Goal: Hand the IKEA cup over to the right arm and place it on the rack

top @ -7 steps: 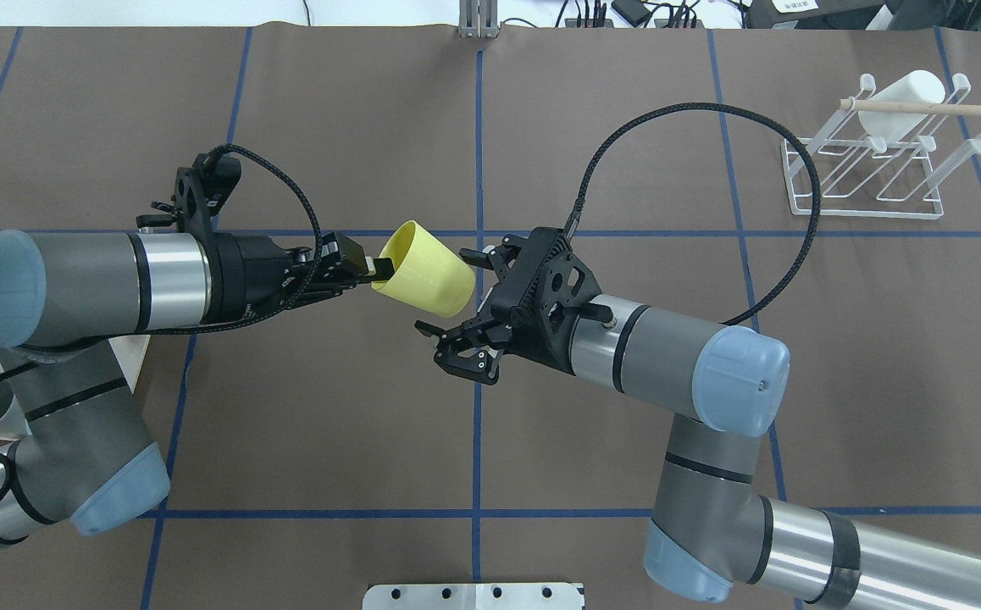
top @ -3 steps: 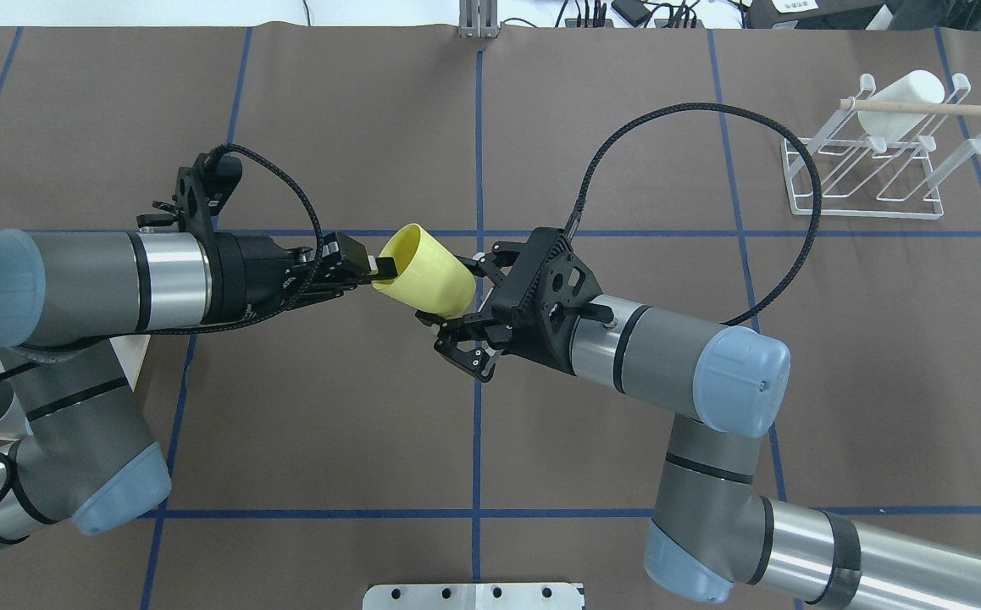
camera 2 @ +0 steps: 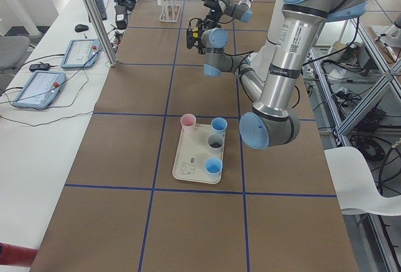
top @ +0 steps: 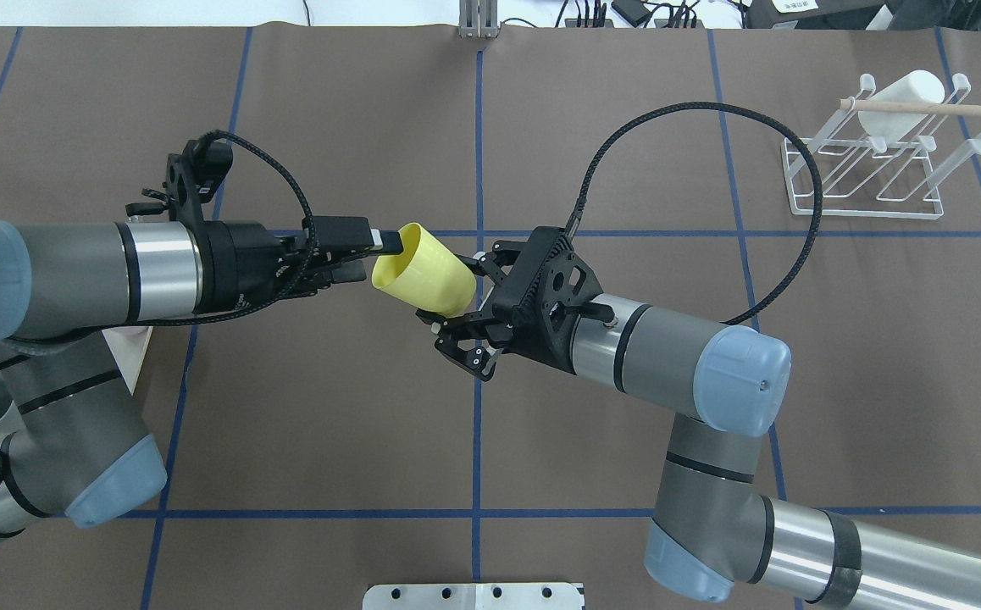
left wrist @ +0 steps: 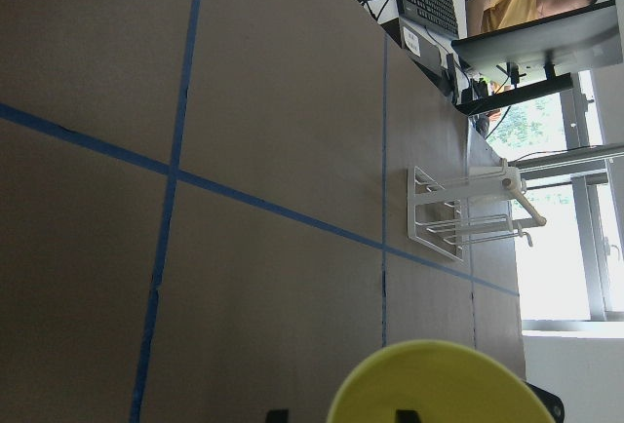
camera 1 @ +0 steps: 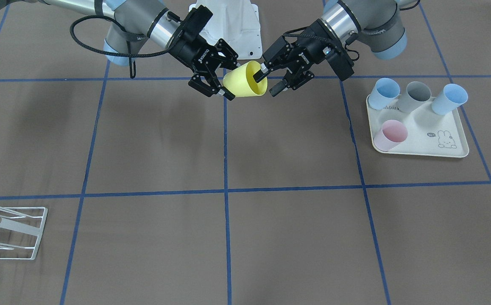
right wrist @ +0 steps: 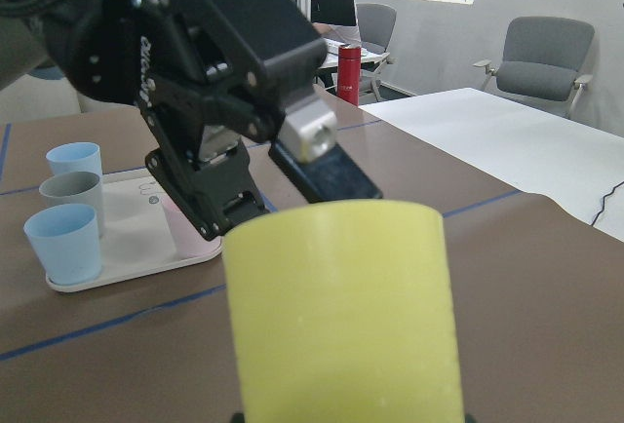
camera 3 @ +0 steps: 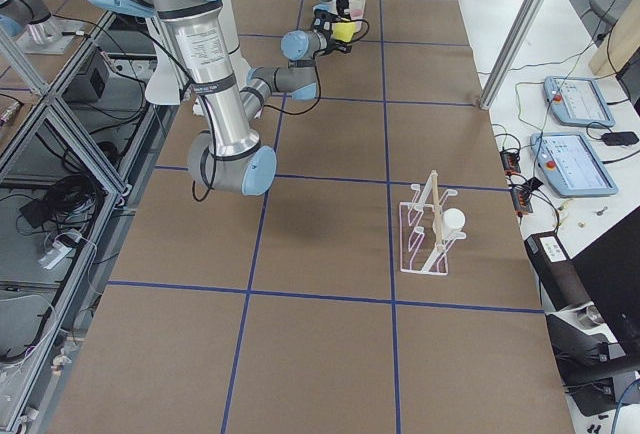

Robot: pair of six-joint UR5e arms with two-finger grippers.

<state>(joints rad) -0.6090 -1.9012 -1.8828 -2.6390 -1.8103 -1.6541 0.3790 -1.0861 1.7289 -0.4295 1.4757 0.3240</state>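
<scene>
The yellow IKEA cup (top: 427, 275) (camera 1: 243, 84) hangs on its side in mid-air over the table's middle. My right gripper (top: 450, 286) (camera 1: 230, 80) is shut on the cup's base end, which fills the lower middle of the right wrist view (right wrist: 341, 316). My left gripper (top: 376, 258) (camera 1: 266, 84) is open at the cup's mouth: one finger reaches over the rim, the other stands apart below it. The white wire rack (top: 863, 182) (camera 3: 425, 229) with its wooden dowel stands at the far right of the overhead view.
A white cup (top: 897, 102) lies on the rack. The cream tray (camera 1: 423, 140) on my left side holds two blue cups, a grey one and a pink one. A person sits at a desk beyond the table's end.
The right gripper closed on the cup's base. After that the left gripper's fingers spread off the rim and the left wrist shifted slightly away. The cup stayed about where it was.
</scene>
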